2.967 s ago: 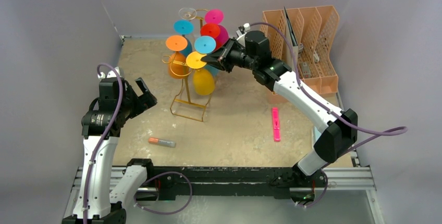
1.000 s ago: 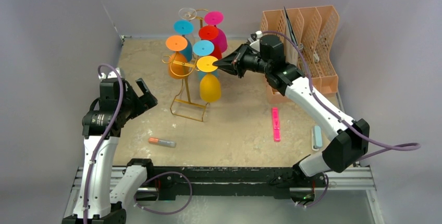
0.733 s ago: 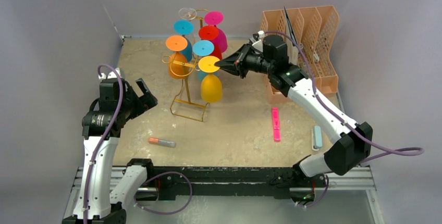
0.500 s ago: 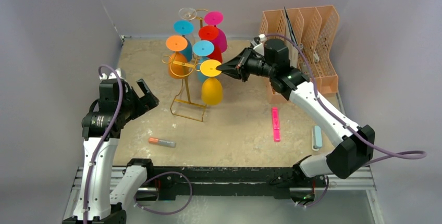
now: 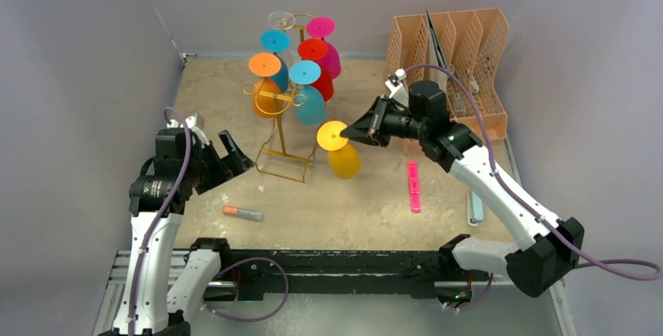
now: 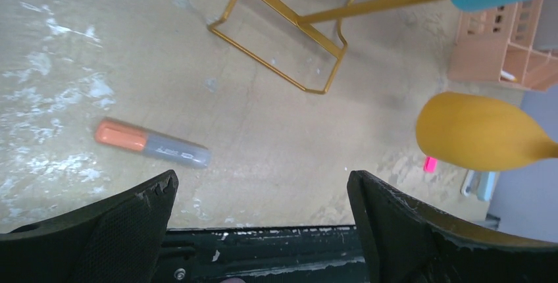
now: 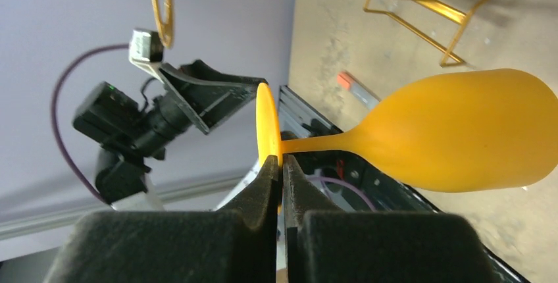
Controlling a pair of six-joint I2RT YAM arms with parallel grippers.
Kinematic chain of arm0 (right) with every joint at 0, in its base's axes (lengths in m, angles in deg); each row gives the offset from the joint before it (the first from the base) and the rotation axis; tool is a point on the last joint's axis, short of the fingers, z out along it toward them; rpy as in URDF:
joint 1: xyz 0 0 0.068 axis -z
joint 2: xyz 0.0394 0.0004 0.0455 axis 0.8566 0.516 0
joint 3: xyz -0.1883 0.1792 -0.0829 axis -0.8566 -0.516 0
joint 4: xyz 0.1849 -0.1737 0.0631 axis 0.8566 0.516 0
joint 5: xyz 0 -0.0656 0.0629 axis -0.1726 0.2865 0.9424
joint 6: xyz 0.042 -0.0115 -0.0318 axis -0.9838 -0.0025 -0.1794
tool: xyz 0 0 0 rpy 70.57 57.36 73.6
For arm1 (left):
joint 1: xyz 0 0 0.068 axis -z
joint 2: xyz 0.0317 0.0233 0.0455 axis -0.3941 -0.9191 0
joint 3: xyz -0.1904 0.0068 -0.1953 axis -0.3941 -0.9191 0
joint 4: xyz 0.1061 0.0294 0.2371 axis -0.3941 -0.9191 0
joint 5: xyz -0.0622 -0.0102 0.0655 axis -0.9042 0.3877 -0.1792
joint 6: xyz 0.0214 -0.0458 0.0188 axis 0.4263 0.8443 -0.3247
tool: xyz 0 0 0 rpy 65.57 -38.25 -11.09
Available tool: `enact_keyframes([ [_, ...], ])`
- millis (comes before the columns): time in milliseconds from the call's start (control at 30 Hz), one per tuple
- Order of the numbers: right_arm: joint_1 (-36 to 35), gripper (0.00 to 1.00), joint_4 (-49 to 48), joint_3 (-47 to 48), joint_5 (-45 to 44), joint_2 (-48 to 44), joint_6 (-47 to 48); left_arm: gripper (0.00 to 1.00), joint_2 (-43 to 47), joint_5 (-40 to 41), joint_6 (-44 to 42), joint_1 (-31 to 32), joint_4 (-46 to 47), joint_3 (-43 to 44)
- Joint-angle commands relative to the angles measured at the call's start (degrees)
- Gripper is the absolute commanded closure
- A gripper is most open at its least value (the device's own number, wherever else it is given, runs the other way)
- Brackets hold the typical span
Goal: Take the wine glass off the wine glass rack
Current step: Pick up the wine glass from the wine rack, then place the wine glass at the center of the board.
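The removal itself looks nearly done. The yellow plastic wine glass [image 5: 341, 155] hangs in the air to the right of the tall gold wire wine glass rack [image 5: 278, 139], touching none of its hooks. It is above the mottled beige counter [image 5: 367, 211] rather than on it. Its bowl points down and slightly outward, with the disc foot uppermost.

The step in hand is the carry-away. The next move probably calls for drawing the glass further from the rack's arms, where blue, orange, red, pink and clear glasses hang. It then needs lowering onto a bare stretch of counter, away from the pink bar [image 5: 413, 186]. With the grip at the edge of the foot, the bowl is likely to swing, so a slow descent seems wise.

The right end effector [image 7: 281, 168] is clenched on the rim of the foot. In the right wrist view its two black fingers [image 7: 266, 187] are almost together, with only the thin yellow disc between them.

The left end effector [image 5: 234, 155] is released and spread wide. It holds nothing and hovers just beside the rack's rectangular base, above an orange-and-grey marker [image 6: 152, 145].
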Motion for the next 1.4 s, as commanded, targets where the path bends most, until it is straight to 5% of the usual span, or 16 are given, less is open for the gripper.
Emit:
enact_keyframes([
  [0,0.09,1.0,2.13,-3.5,0.68,-3.86,7.36,0.0,1.08,-10.79,-2.39,0.01,4.45,-2.3],
  [400,0.09,1.0,-1.72,-13.12,-1.08,-10.21,19.53,0.11,2.87,-41.89,2.34,3.69,19.25,-15.53],
  [633,-0.05,1.0,-7.36,-15.97,6.79,-10.24,20.29,0.12,1.17,-33.82,12.31,24.43,33.74,-16.79],
  [933,-0.08,1.0,-14.96,-18.13,18.07,-11.44,16.65,0.21,3.3,-18.03,20.62,37.03,47.35,-20.22],
  [1100,-0.35,1.0,-24.92,-20.13,20.83,-10.78,10.96,0.31,0.17,-12.68,21.22,42.25,53.46,-19.99],
  [1367,-0.79,1.0,-25.2,-20.55,23.96,-9.59,10.24,0.5,-3.19,-7.69,23.14,48.12,61.81,-21.2],
])
